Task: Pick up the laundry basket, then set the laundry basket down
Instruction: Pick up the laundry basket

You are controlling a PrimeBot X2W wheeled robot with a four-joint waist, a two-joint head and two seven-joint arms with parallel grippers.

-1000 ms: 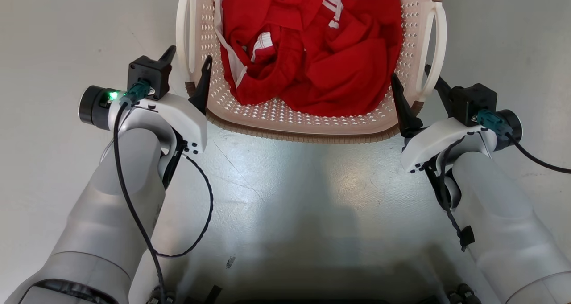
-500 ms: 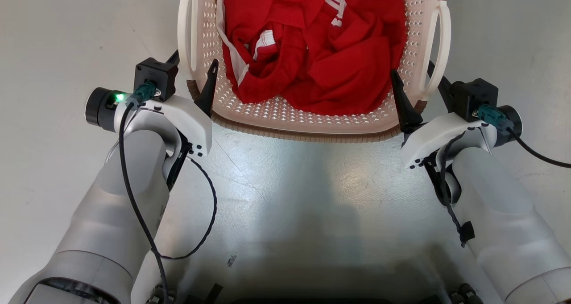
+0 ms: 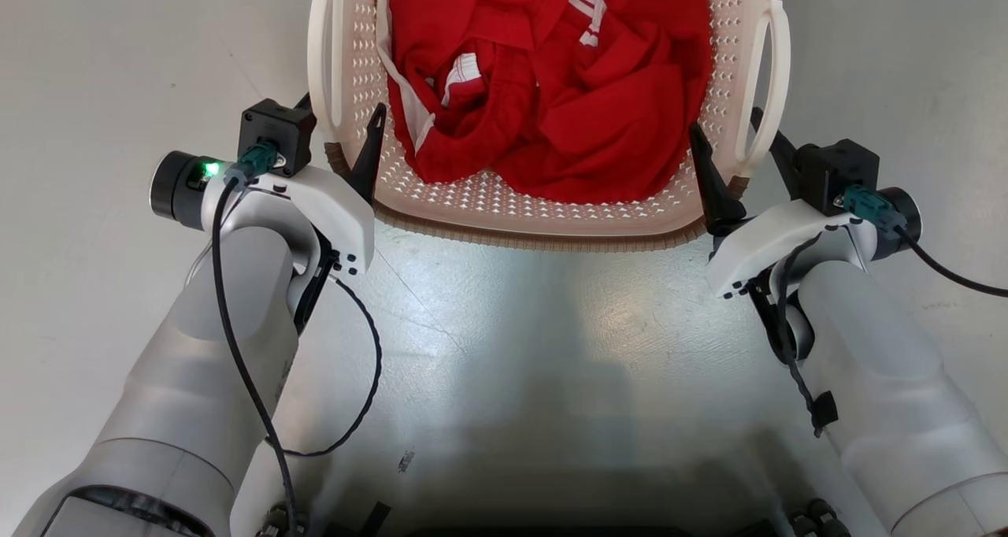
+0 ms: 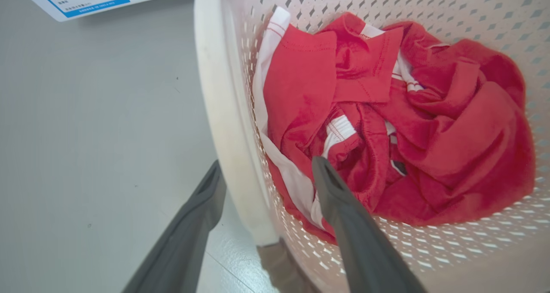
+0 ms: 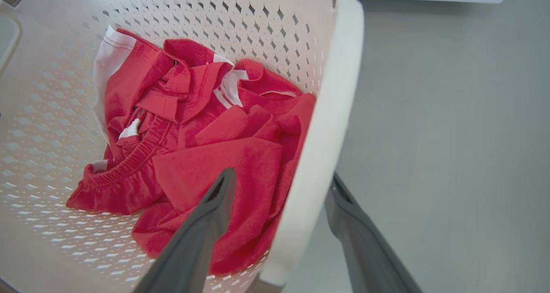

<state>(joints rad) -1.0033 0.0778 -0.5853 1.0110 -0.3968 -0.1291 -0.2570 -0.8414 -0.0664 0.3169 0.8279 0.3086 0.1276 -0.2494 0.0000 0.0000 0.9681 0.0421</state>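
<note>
Though left end effector (image 3: 340, 124) and right end effector (image 3: 726, 127) straddle its handles (image 3: 324, 57) open, the perforated cream laundry basket (image 3: 512, 200) lies ungripped.

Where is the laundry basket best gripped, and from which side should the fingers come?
Grip the laundry basket by its two white loop handles, left handle and right handle, one per gripper. Come from the near end, one finger inside the wall, one outside, as the open left gripper and right gripper stand now. Each loop is a thin band that the jaws can span.
</note>
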